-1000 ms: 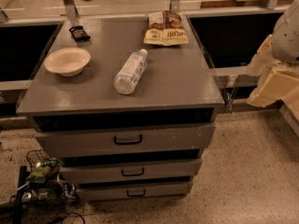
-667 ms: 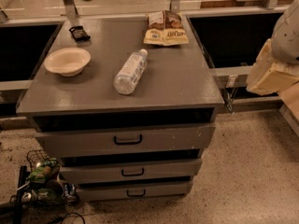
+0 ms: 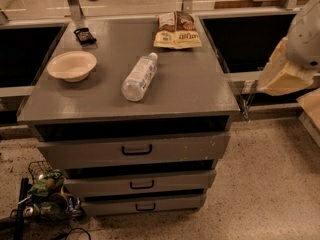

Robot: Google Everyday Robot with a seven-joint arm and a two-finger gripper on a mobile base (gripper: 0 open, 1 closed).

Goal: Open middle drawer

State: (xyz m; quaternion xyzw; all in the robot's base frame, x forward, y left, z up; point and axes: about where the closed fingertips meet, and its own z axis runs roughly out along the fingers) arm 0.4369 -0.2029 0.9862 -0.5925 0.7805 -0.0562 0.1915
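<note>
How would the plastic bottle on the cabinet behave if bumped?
The plastic bottle lies on its side on the cabinet top, so it would likely roll. It seems mostly empty, so probably light. The claw is in view.

Three drawers [image 3: 140,183], one bowl [image 3: 72,65], one bottle [image 3: 139,77]

Open floor [image 3: 265,194] before middle drawer [image 3: 175,183] — clutter [image 3: 46,193] lower left, gripper [image 3: 283,74] far right

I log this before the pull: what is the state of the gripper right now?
Gripper: shut, in view at the right edge, apart from the wide grey middle drawer.
</note>
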